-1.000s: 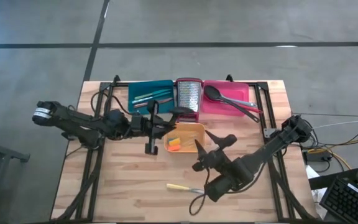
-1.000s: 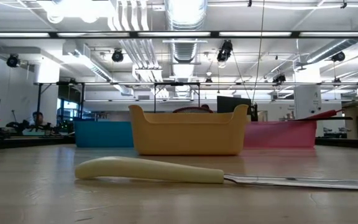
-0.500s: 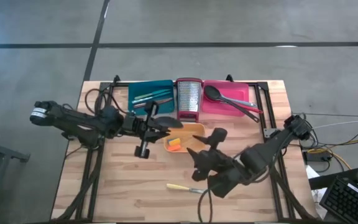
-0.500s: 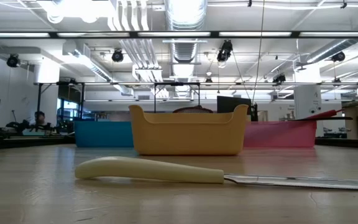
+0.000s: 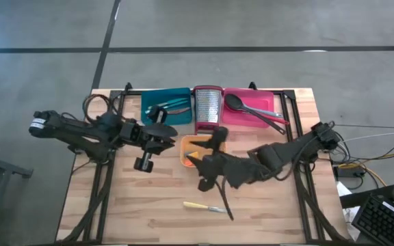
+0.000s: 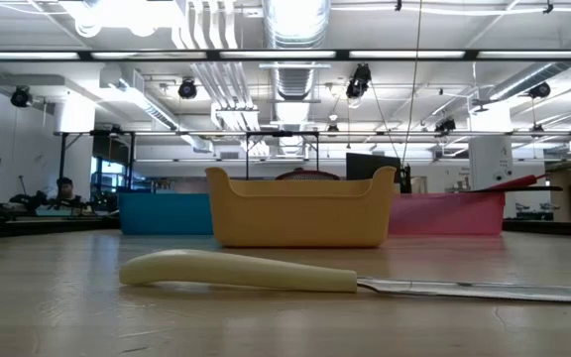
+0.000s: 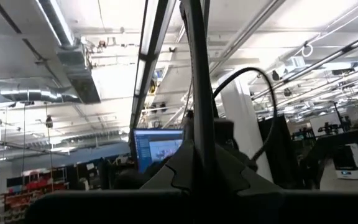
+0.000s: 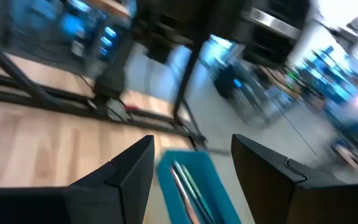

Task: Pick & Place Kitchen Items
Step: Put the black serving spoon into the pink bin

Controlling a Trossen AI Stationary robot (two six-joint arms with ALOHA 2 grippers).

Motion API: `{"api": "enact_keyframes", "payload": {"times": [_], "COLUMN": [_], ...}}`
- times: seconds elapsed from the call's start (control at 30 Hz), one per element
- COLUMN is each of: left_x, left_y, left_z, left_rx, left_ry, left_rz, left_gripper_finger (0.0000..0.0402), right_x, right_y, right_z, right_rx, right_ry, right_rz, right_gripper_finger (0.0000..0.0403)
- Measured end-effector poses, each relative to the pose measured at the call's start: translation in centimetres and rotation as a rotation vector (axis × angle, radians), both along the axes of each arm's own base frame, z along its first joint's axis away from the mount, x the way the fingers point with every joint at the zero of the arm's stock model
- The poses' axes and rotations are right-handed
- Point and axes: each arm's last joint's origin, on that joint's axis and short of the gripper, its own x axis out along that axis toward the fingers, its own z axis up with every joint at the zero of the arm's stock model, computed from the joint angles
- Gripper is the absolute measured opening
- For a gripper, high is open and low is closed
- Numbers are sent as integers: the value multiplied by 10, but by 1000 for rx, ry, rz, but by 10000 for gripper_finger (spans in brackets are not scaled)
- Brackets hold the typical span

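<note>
evidently sorted by kind, tools fill the trays; right gripper [image 5: 204, 183], jaws wide and empty, hovers over the orange tray; left gripper [image 5: 142, 162] shut.

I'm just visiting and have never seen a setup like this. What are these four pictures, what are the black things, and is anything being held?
The black things are two robot arms at a wooden table. Each ends in a two-fingered tool for gripping.

One picture looks straight down from above. One sits at table height. The other two come from small cameras on each arm's wrist.

On the table, at the back, stand a teal tray, a steel grater and a pink tray holding black utensils. In front is an orange tray. Near the front edge lies a cream-handled knife.

The left tool is shut, off to the left of the orange tray, and seems to hold a black utensil. The right tool hovers over the orange tray with its fingers apart, holding nothing.
</note>
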Motion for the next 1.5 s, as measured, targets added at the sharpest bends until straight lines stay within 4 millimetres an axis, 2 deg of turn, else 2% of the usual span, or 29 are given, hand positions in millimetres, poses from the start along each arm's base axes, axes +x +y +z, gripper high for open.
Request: {"api": "enact_keyframes", "payload": {"times": [0.3, 0.53, 0.7, 0.9, 1.23, 1.5], "left_x": [-14, -16, -16, -16, -15, -11], "left_y": [2, 2, 3, 3, 3, 4], "left_z": [8, 9, 10, 9, 8, 5], "left_rx": [3, 4, 4, 3, 11, 16], "left_ry": [-17, -20, -20, -17, -12, 21], "left_rz": [-5, -7, -4, -2, 5, 15], "left_gripper_finger": [21, 21, 21, 21, 21, 21], "right_x": [17, 29, 35, 43, 48, 60], "right_y": [-24, -47, -60, -74, -88, -99], "right_z": [2, -11, -8, -9, -12, -29], "right_rx": [-17, -11, 40, 63, 115, 108], "right_ry": [-143, -164, -210, -255, -295, -347], "right_rz": [184, 230, 315, 336, 414, 398], "right_gripper_finger": [192, 178, 168, 151, 117, 82]}}
